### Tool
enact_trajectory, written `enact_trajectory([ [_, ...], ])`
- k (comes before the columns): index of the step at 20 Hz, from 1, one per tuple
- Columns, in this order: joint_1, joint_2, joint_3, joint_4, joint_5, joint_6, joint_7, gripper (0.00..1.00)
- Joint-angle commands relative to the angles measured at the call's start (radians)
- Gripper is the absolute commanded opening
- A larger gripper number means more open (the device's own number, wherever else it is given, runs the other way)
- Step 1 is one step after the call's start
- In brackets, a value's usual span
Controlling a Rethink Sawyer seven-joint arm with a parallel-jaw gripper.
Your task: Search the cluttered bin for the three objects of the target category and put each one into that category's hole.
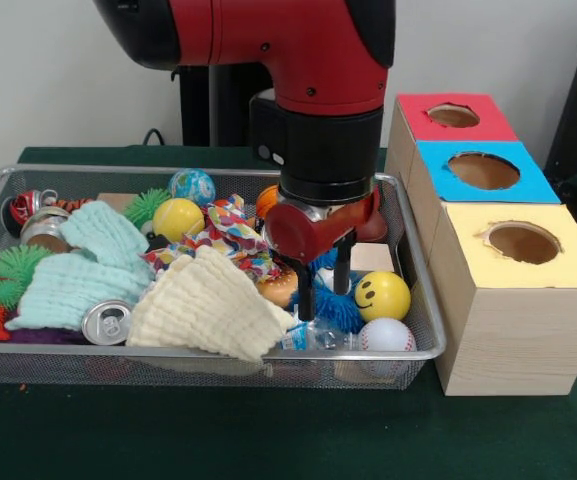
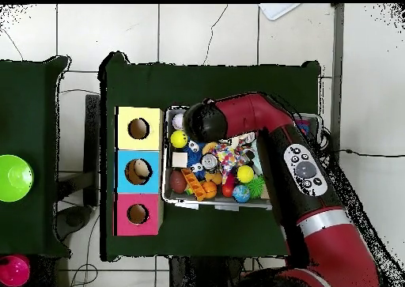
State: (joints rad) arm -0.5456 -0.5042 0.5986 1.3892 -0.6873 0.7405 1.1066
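Observation:
The silver wire mesh bin (image 1: 420,300) is full of toys, cloths and cans; it also shows in the overhead view (image 2: 168,198). My gripper (image 1: 323,292) hangs low over the bin's right part, open, with one black finger (image 1: 306,296) beside a blue spiky ball (image 1: 340,314). Nothing is held. One crushed clear bottle with a blue label (image 1: 306,338) lies at the front rim, partly under a pale yellow cloth (image 1: 208,305). Other bottles are hidden. In the overhead view the arm's wrist (image 2: 204,122) covers the gripper.
Three boxes with holes stand right of the bin: red (image 1: 453,115), blue (image 1: 483,170), yellow (image 1: 523,242). A silver can (image 1: 108,322), a mint cloth (image 1: 78,265), a smiley ball (image 1: 382,294) and a baseball (image 1: 386,335) lie in the bin.

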Motion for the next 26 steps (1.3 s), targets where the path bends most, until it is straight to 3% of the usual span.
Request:
enact_trajectory([
  [1,-0.003,0.063,0.013,0.055,-0.088,0.023,-0.229,1.0],
  [26,0.016,0.109,-0.008,0.062,-0.206,-0.119,-0.103,1.0],
])
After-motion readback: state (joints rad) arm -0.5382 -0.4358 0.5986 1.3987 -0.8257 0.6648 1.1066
